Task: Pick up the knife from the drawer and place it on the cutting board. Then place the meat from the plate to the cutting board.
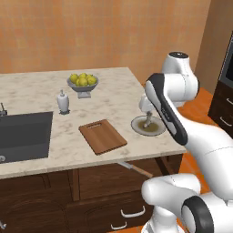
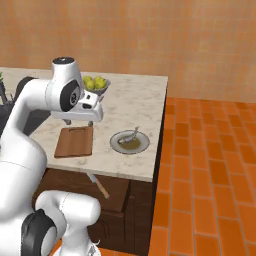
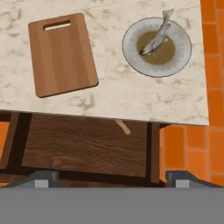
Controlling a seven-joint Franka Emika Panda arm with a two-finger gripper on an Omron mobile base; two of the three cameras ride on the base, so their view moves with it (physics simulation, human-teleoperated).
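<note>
The knife (image 3: 123, 127) lies in the open dark-brown drawer (image 3: 83, 146) below the counter's front edge; only its light brown handle end pokes out from under the counter. It also shows as a slim knife (image 2: 97, 184) in the drawer (image 2: 116, 194). The cutting board (image 3: 63, 52) lies bare on the counter. To its right stands the plate (image 3: 181, 61) with the meat (image 3: 155, 37) across it. My gripper (image 2: 79, 122) hovers open and holds nothing, above the counter's front between board and plate, looking down on the drawer. Its fingertips (image 3: 43, 179) stand wide apart.
A grey footed bowl of yellow fruit (image 1: 82, 82) and a white soap dispenser (image 1: 63, 101) stand at the back of the marble counter. A dark sink (image 1: 22, 134) lies to the left. Lower drawers with silver handles (image 1: 132, 211) sit below. Orange tiled floor (image 2: 210, 175) spreads to the right.
</note>
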